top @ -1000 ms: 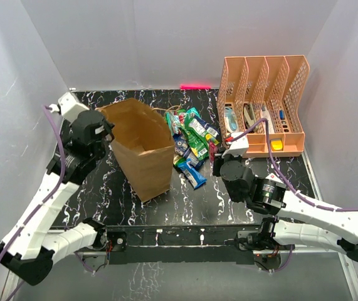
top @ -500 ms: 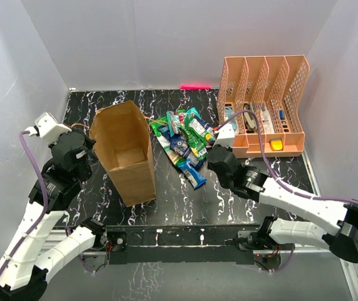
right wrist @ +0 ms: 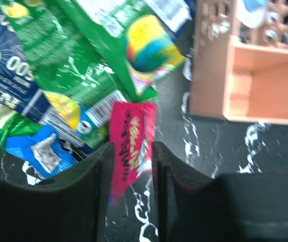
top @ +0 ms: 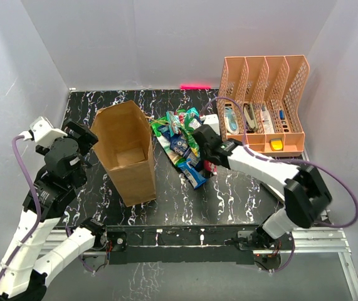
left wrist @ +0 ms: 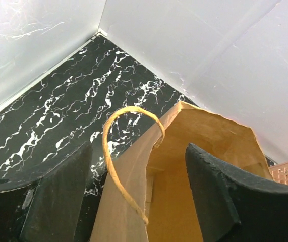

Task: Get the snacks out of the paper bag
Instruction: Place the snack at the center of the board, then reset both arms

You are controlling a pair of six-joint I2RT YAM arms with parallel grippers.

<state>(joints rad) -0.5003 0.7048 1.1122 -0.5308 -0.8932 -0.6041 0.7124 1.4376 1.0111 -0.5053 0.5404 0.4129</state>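
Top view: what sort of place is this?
Probably a lab robot test cell, not a home or shop: plain white walls box in a black marbled table, with staged props: a paper bag, snacks and a file organiser.

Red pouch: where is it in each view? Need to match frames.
Top external: red pouch at centre, near-right edge of the snack pile.
Left wrist: not in view.
Right wrist: lower centre, in the right gripper.
Shared landmark: peach organiser, right of it in both.
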